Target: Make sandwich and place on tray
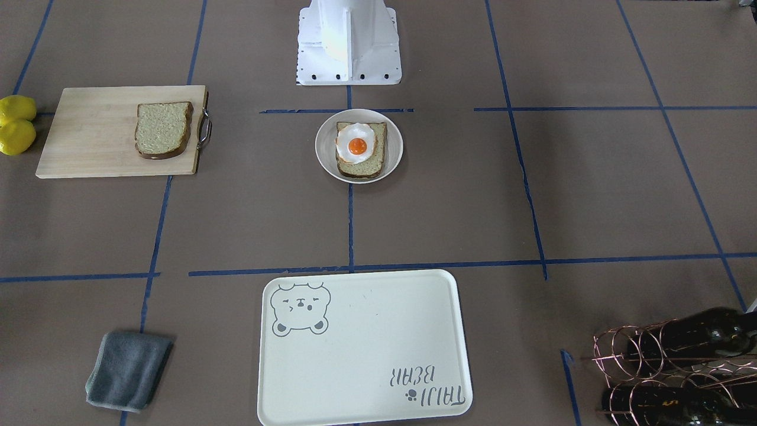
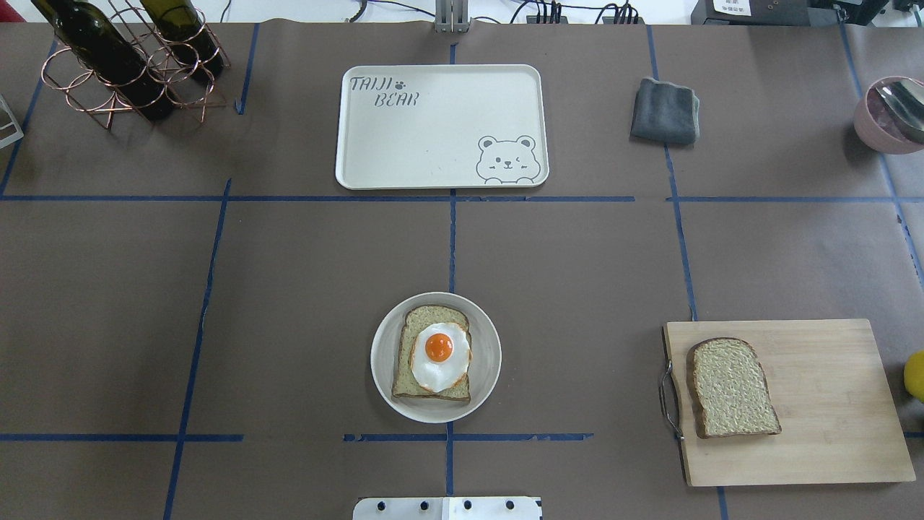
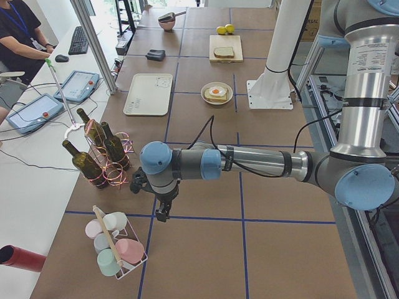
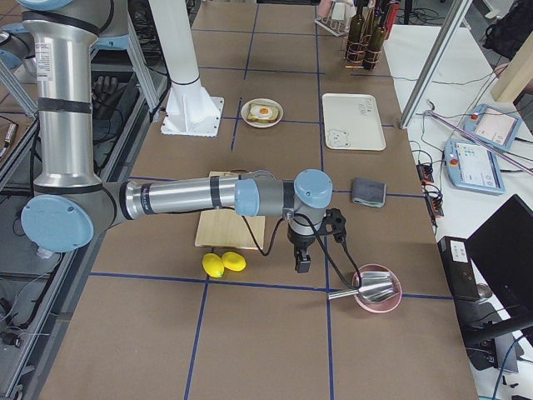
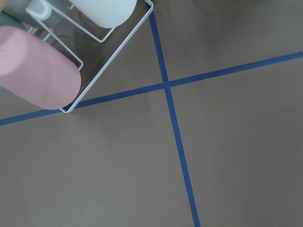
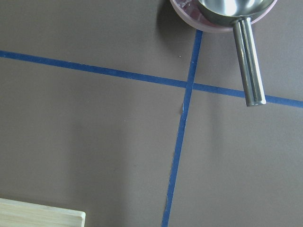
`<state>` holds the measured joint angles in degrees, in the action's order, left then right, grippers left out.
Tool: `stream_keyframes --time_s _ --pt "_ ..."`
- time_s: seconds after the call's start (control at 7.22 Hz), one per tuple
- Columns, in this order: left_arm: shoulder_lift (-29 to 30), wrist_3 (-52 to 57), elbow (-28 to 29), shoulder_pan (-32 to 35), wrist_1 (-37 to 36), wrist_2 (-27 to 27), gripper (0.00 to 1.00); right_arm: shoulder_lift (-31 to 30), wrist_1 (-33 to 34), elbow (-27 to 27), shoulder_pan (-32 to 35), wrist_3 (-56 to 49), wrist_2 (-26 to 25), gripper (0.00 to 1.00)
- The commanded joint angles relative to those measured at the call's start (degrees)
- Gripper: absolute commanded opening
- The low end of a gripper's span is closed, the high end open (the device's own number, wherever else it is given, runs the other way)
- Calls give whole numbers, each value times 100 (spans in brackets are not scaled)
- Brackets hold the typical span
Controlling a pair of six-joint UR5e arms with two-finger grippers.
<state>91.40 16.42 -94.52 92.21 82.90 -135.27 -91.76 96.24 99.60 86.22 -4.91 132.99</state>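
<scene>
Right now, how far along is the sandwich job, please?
Done: the white fried egg with orange yolk lies on one speckled tan bread slice on the small round white plate. In hand: nothing; the left claw and right claw hang far from the food. Left: the second bread slice, on the wooden cutting board, goes on top, then everything onto the cream-white rectangular bear tray.

Overhead and front-facing cameras look steeply down from opposite sides, both sharing the tray (image 2: 433, 130) and plate (image 2: 381, 358).
</scene>
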Motion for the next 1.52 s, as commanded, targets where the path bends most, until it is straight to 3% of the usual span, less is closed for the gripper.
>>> stream_keyframes --time_s 0.0,0.69,1.11,1.39 --pt "-103 184 -440 -2 59 52 100 9 -9 -19 0 43 8 100" --pt "-166 256 -303 -37 173 -9 100 -35 -88 -20 -9 25 192 100" --pt "-183 239 -242 -72 595 -174 100 -113 -316 102 -35 -18 192 100" --pt "-184 212 -277 -72 604 -377 100 -499 -1102 462 -507 86 218 100"
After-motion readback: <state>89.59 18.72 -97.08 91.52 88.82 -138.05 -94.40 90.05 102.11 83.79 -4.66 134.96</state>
